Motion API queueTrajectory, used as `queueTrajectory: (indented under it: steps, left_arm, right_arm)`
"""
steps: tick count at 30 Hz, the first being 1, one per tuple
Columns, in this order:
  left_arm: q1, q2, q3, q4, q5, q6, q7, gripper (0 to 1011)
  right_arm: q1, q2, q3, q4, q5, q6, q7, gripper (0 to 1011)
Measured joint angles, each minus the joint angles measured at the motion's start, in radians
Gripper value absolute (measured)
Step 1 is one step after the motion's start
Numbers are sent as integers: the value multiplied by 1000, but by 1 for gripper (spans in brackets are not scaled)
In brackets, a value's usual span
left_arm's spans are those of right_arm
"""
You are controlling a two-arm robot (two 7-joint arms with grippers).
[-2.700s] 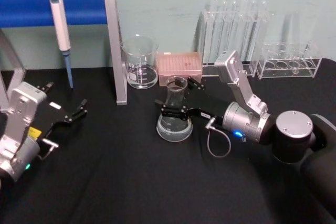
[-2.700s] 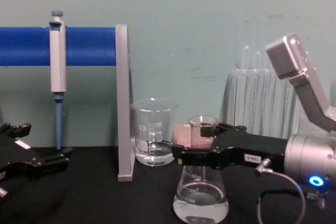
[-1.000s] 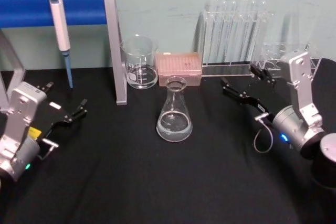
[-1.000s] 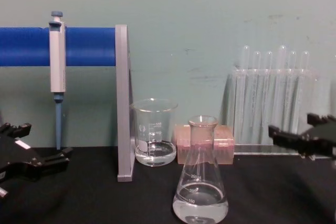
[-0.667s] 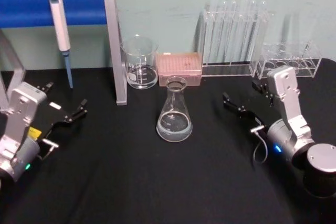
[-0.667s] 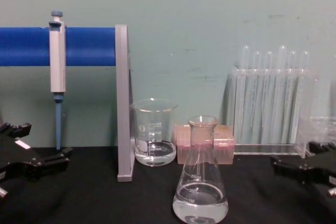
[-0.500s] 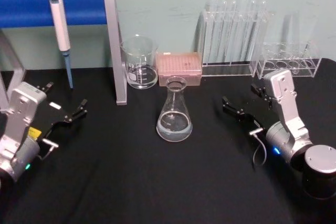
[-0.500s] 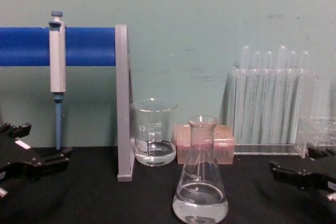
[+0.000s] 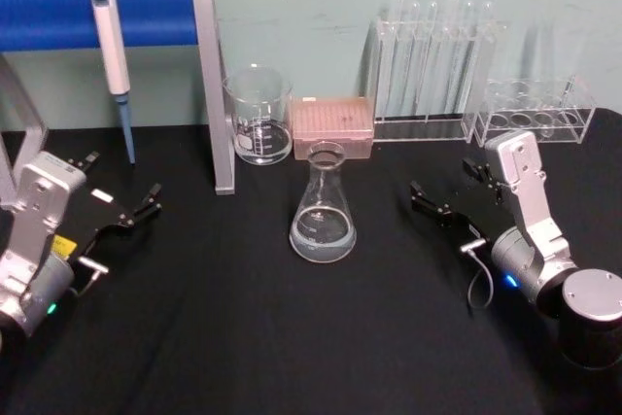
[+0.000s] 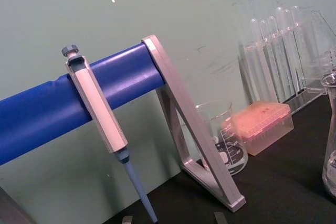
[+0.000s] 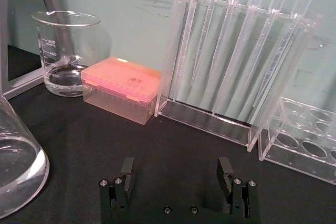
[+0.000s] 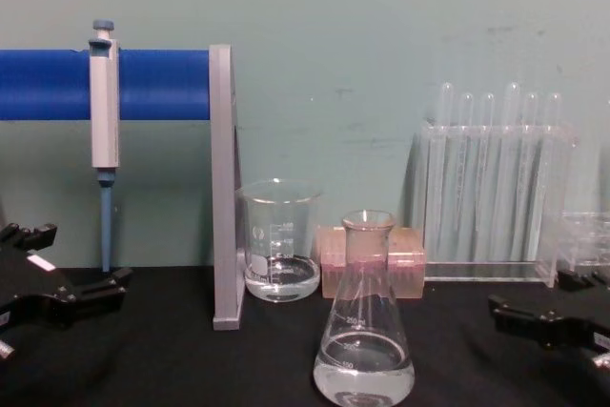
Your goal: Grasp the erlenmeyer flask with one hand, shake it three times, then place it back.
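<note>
The erlenmeyer flask (image 9: pixel 323 211) stands upright on the black table, centre front, with clear liquid in its base (image 12: pixel 364 374). Nothing touches it. My right gripper (image 9: pixel 449 187) sits low over the table well to the flask's right, open, nothing between its fingers (image 11: pixel 176 167). The flask's base edge (image 11: pixel 16 166) shows off to the side in the right wrist view. The right gripper comes in low from the right edge of the chest view (image 12: pixel 548 302). My left gripper (image 9: pixel 119 185) rests open at the table's left side, far from the flask.
Behind the flask stand a glass beaker (image 9: pixel 259 116) and a pink tip box (image 9: pixel 333 125). A rack of test tubes (image 9: pixel 432 65) and a low clear rack (image 9: pixel 533 114) stand back right. A pipette (image 9: pixel 112 55) hangs on the blue bar stand (image 9: pixel 58 15) back left.
The right gripper, earlier around the flask's neck, has let go and drawn back to the right. In the last half second it barely shifted. The flask and left arm stayed put.
</note>
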Motion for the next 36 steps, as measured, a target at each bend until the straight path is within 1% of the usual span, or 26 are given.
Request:
queueTrajectory:
  steps: [36]
  left_arm:
    - [0,0,0,0,0,0,0,1001]
  right_arm:
    - [0,1,-1,-2,3,0,0,1000]
